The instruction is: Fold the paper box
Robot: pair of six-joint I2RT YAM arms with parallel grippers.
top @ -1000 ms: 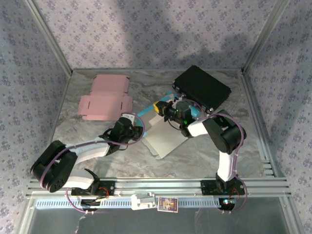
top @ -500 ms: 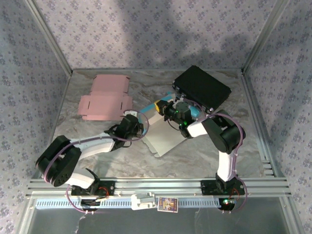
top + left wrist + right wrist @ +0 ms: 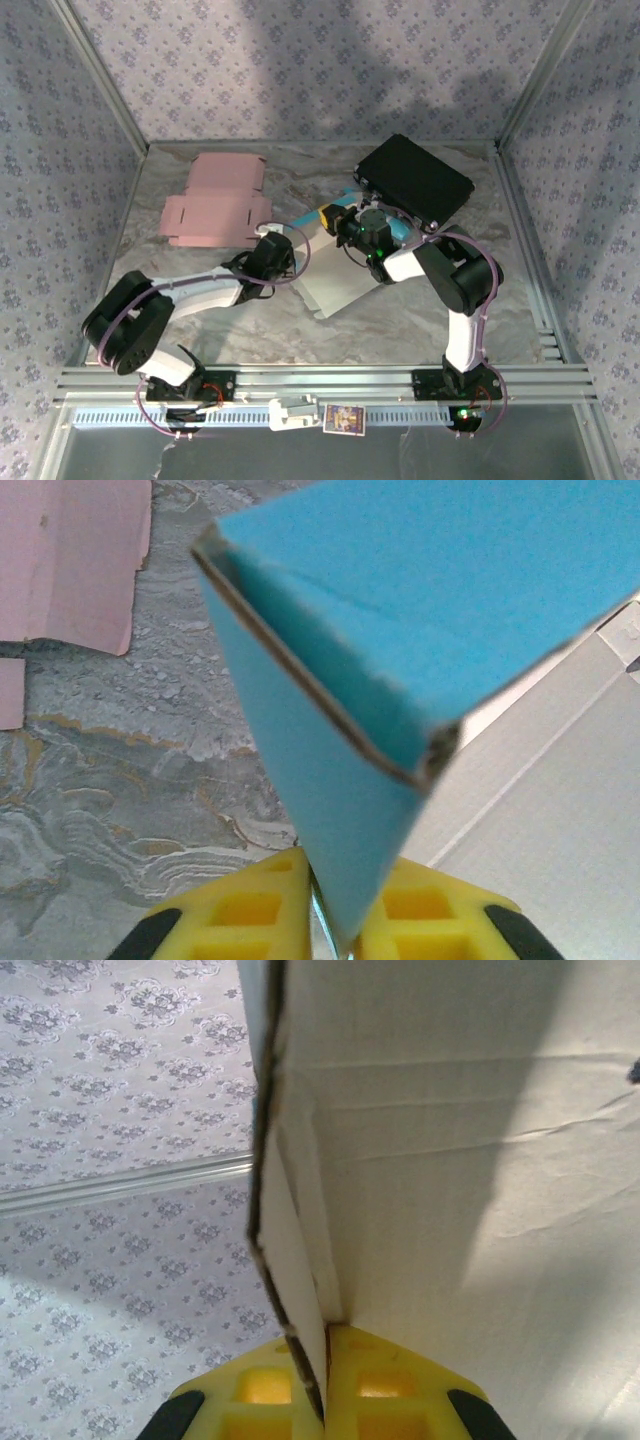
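Blue paper box [image 3: 335, 285], partly formed, at the middle of the table [image 3: 500, 300] between the two arms. The left gripper [image 3: 325, 925] is closing on the edge of a blue panel between its yellow fingers [image 3: 245, 905]. The right gripper [image 3: 325, 1365] is clamped on a white-faced wall beside a crease. Recommended technique: one grip anchors while the other swings its panel slowly about the scored line, so the card bends only at the crease.

Left tool [image 3: 285, 253] farther forward, onto paper box [image 3: 340, 285]
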